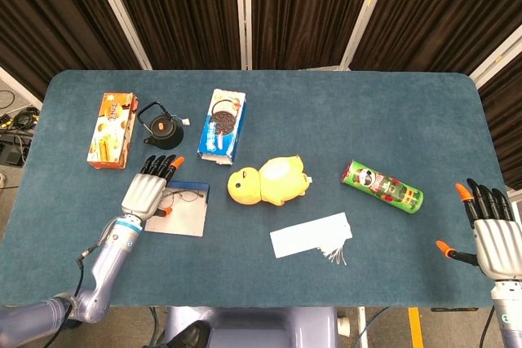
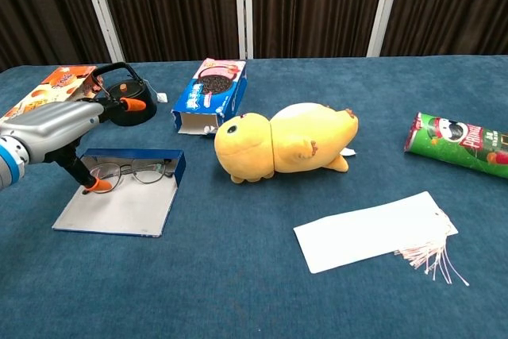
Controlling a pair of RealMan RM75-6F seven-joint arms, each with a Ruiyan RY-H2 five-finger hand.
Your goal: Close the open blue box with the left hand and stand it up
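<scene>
An open blue box lies flat at the table's front left, with a grey inside and a low blue wall at the back. A pair of thin-framed glasses rests inside it against that wall, also visible in the head view. My left hand hovers over the box's left edge with its fingers spread. Its thumb tip sits by the left lens and one finger points right, above the box. It grips nothing. My right hand is spread open at the table's front right corner, far from the box.
Behind the box stand a black kettle and an orange cracker box. A blue cookie box lies with its front flap open. A yellow duck plush, a white paper sheet and a green chip can lie to the right.
</scene>
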